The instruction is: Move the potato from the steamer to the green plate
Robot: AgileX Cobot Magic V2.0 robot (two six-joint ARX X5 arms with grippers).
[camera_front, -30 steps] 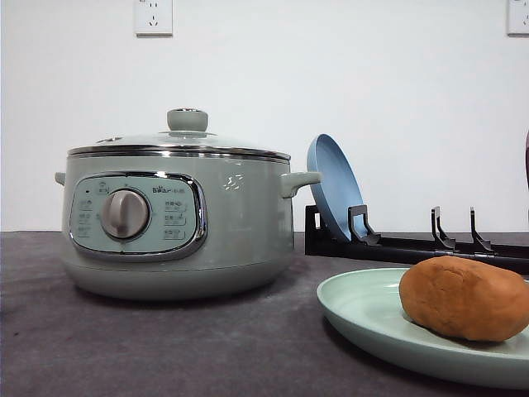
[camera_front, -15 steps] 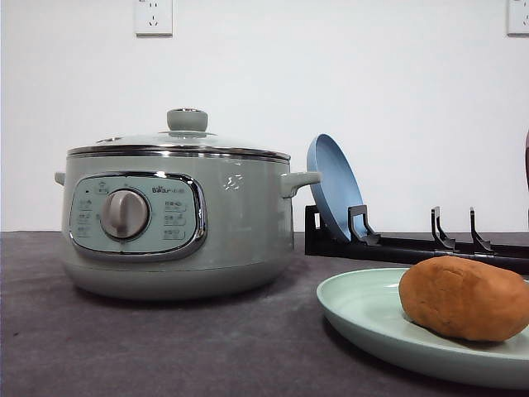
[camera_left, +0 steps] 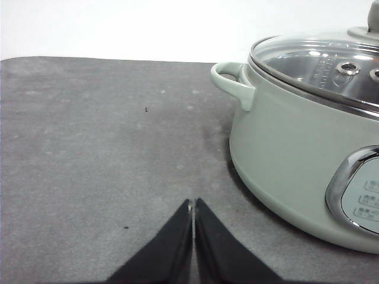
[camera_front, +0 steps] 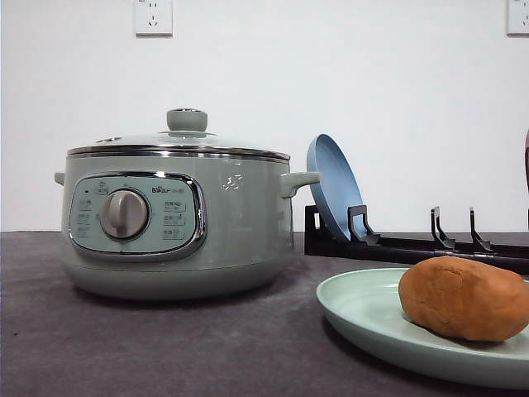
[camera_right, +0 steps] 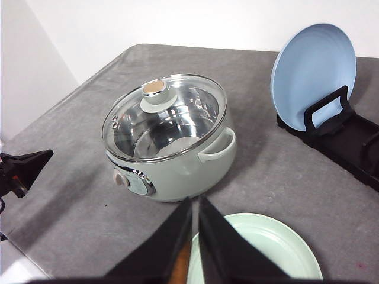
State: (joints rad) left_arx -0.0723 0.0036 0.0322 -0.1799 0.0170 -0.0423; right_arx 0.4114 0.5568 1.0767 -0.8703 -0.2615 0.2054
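The potato (camera_front: 463, 298) lies on the green plate (camera_front: 364, 314) at the front right of the table. The steamer (camera_front: 240, 223) stands to the left with its glass lid on. In the right wrist view my right gripper (camera_right: 194, 204) is shut, high above the near rim of the green plate (camera_right: 266, 248), and a sliver of the potato (camera_right: 182, 263) shows between its fingers far below. In the left wrist view my left gripper (camera_left: 193, 204) is shut on nothing, low over the bare mat beside the steamer (camera_left: 278, 136), apart from it.
A blue plate (camera_front: 331, 186) leans upright in a black rack (camera_front: 430, 244) behind the green plate. The grey mat ends in a white wall at the back. Open mat lies in front of the steamer.
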